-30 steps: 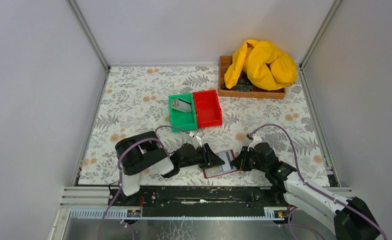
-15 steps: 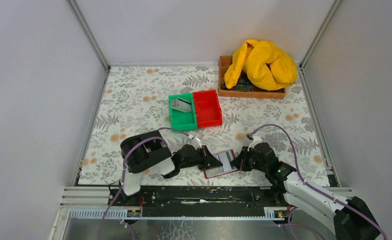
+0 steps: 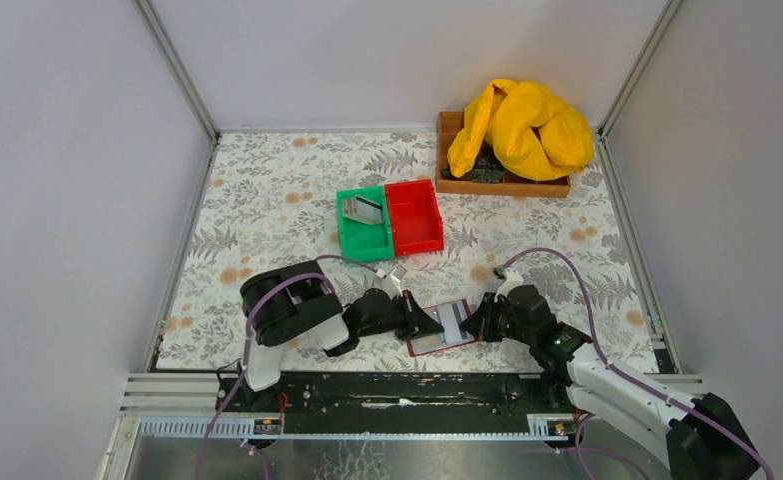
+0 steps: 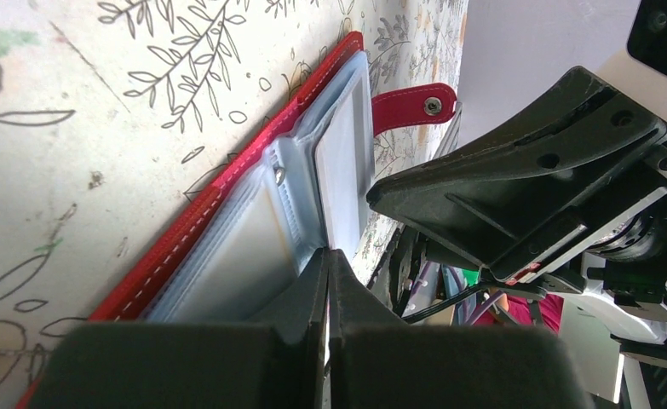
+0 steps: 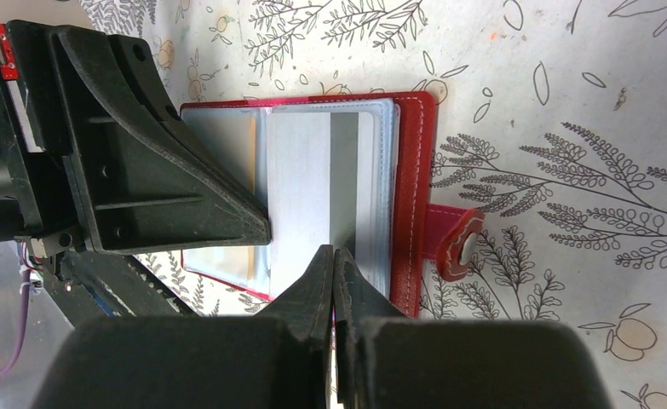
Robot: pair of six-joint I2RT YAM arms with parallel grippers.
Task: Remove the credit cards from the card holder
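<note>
The flat dark red card holder (image 3: 443,328) is lying open by the near edge of the floral-patterned table (image 3: 267,190). The left gripper (image 4: 327,253) is pinched tight at its clear plastic sleeves (image 4: 227,264); whether it is nipping a card I cannot tell. The right gripper (image 5: 333,250), closed too, is resting at the white-grey, dark-striped credit card (image 5: 313,187). Pinning the holder and sliding cards flat along their sleeves looks wisest.

you have plain grey walls (image 3: 417,60) on three sides, metal posts (image 3: 177,70) in the back corners, a leaf-print table (image 3: 267,180), even light.
</note>
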